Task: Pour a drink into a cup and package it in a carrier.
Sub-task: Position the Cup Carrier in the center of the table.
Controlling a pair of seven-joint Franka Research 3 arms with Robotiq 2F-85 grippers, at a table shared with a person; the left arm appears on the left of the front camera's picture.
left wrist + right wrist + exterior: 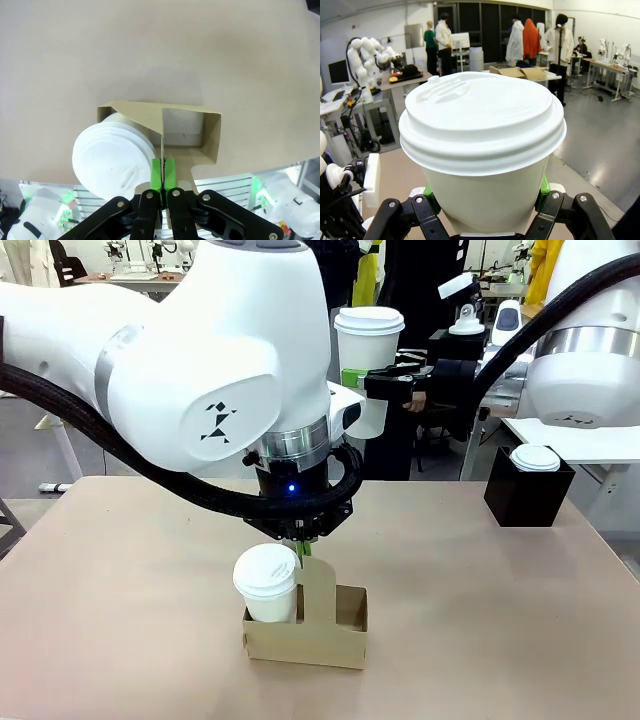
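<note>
A brown cardboard carrier (pixel 320 635) stands on the table near the front. A white lidded cup (pixel 267 583) sits tilted in its left slot; the right slot (pixel 182 130) holds nothing. My left gripper (pixel 303 552) is shut on the top of the carrier's upright centre handle (pixel 163 135), its green pads (pixel 157 172) pinching the card. My right gripper (pixel 372 388) is raised high over the far side of the table, shut on a second white lidded cup (pixel 482 145). The drink and its pitcher are out of view.
A black box (pixel 528 495) with a white cup (pixel 536 457) lid in its open top stands at the table's far right. The tan table (pixel 120 590) is bare around the carrier. People stand at other tables far behind.
</note>
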